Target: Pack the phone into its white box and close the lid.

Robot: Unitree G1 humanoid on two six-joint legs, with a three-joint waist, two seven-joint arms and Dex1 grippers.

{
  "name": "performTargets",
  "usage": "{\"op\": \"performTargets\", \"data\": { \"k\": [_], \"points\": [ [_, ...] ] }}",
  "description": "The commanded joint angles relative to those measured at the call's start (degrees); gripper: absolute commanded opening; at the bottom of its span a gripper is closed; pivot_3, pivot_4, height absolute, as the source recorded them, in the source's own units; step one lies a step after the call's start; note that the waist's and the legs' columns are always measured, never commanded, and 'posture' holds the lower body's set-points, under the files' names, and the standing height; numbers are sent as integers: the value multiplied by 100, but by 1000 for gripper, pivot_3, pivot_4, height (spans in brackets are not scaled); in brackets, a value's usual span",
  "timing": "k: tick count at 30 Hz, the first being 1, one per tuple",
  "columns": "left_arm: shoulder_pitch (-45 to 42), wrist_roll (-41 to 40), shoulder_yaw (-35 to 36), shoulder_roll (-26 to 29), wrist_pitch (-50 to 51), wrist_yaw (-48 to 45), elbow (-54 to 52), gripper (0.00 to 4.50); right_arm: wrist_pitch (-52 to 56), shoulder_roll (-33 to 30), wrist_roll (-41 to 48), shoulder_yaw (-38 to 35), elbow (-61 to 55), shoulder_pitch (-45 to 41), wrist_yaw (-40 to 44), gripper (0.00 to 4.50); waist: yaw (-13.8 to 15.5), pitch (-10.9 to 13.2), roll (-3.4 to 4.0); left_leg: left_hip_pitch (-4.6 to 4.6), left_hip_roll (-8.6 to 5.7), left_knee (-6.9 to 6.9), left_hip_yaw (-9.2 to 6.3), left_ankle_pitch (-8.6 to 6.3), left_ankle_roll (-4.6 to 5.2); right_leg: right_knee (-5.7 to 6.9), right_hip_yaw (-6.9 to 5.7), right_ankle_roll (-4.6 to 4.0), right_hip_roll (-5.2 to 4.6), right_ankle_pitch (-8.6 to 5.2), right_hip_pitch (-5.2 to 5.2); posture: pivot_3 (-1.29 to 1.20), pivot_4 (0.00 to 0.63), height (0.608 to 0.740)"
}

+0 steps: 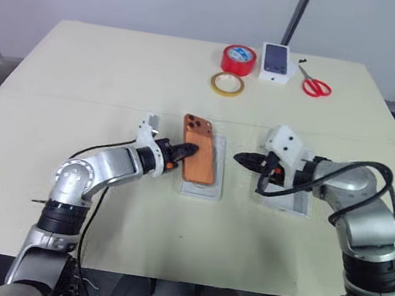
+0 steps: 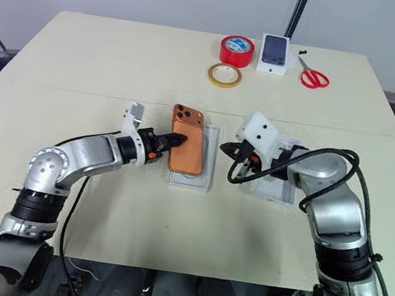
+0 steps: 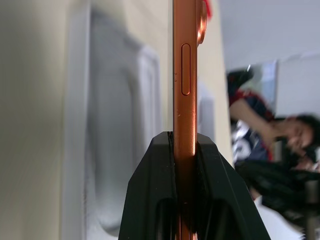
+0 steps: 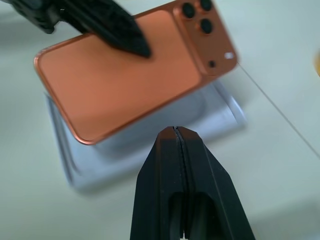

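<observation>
The orange-copper phone (image 1: 201, 165) is clamped flat between the fingers of my left gripper (image 1: 187, 150), which is shut on its left long edge (image 3: 185, 75). It hangs slightly tilted over a shallow white tray (image 1: 210, 191) that has a raised rim and a recess (image 4: 150, 150), camera cluster (image 4: 202, 25) at the far end. My right gripper (image 1: 244, 158) is shut and holds nothing, its tip (image 4: 175, 131) just right of the phone. Under my right forearm lies another shallow white tray (image 2: 274, 190), mostly hidden. Whether it is the white box or the lid I cannot tell.
At the table's far side stand a red tape roll (image 1: 238, 59), a yellowish tape ring (image 1: 227, 84), a small closed white box printed with a dark phone (image 1: 275, 62) and red scissors (image 1: 316, 86). A person (image 3: 280, 135) sits in the background of the left wrist view.
</observation>
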Motion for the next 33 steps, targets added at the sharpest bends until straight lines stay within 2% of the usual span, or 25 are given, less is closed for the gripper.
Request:
{"op": "performTargets", "data": {
  "k": [1,5,7,8,11,12,13,15,19,23,24,25,27,31,33],
  "points": [
    [-204,219,36,-152,160,-252,87,11,-54,-88,177,-161,-261,-15,-230,0,-1,0,0,0,1,0,0,1,-1,0,0,0,1,0,-1,0,150,740],
    [-328,433,14,-322,448,-387,231,11,-91,-173,234,-103,-250,34,-457,0,36,1,-2,-1,-2,2,0,3,-6,0,1,0,-2,0,1,0,150,740],
    [-328,517,39,-342,566,-403,226,981,-109,-202,264,-69,-238,33,-536,0,46,2,-3,-1,-4,4,0,4,-6,-1,1,1,-5,0,3,0,150,740],
    [-322,543,75,-349,607,-408,218,1281,-125,-216,278,-47,-222,26,-567,0,44,2,-3,-1,-6,5,0,5,-8,-1,0,1,-6,0,4,0,150,740],
    [-336,576,199,-332,686,-395,194,2744,-192,-275,282,53,-159,0,-626,0,40,2,-3,-1,-6,6,0,5,-9,0,0,1,-7,0,4,0,150,740],
    [-357,540,257,-290,711,-375,154,3373,-215,-296,278,96,-136,-11,-640,0,39,2,-3,-1,-5,5,-1,5,-9,0,0,1,-6,-1,4,0,150,740],
    [-374,501,318,-230,736,-354,101,3757,-235,-316,276,138,-114,-20,-655,0,38,2,-3,-1,-5,5,-1,6,-11,0,0,1,-6,0,4,0,150,740],
    [-388,438,420,-71,814,-328,-12,3757,-262,-357,267,217,-81,-40,-689,0,12,2,-3,0,-3,5,-1,7,-12,0,1,1,-4,-1,4,0,150,740],
    [-278,260,676,600,1038,-376,-413,3757,-211,-411,87,491,76,-179,-868,0,3,5,-1,1,4,0,-1,9,-16,2,2,1,2,-1,-1,0,150,740],
    [-131,839,788,1346,1198,-769,-717,3757,-114,-358,-139,871,348,-384,-1064,0,16,6,-1,0,3,1,0,10,-18,2,3,1,-1,-1,-2,0,150,740],
    [-100,1248,668,1557,1216,-1007,-885,3265,-140,-368,-244,1007,426,-421,-1110,0,20,6,-1,1,2,1,0,10,-18,2,3,1,-1,-1,-1,0,150,740],
    [-71,1639,513,1737,1230,-1254,-1042,2966,-144,-360,-313,1111,497,-457,-1154,0,30,6,-1,0,1,0,0,10,-18,1,3,0,-2,-1,-1,0,150,740],
    [-23,2378,143,1936,1192,-1721,-1240,1991,-148,-297,-478,1349,642,-542,-1261,0,49,7,-1,0,-6,0,0,11,-19,0,2,0,-2,-1,0,0,150,740],
    [-87,3502,-433,1859,1052,-2293,-1252,47,-267,-168,-812,1797,822,-677,-1416,0,33,7,-1,0,-12,0,1,10,-18,-3,1,0,-5,-1,2,0,150,740],
    [-233,3987,-688,1683,1049,-2496,-1098,47,-272,-34,-980,1962,957,-767,-1551,0,25,8,-2,-1,-8,-2,2,10,-17,-3,2,0,-7,-1,0,0,150,740]
  ]
}}
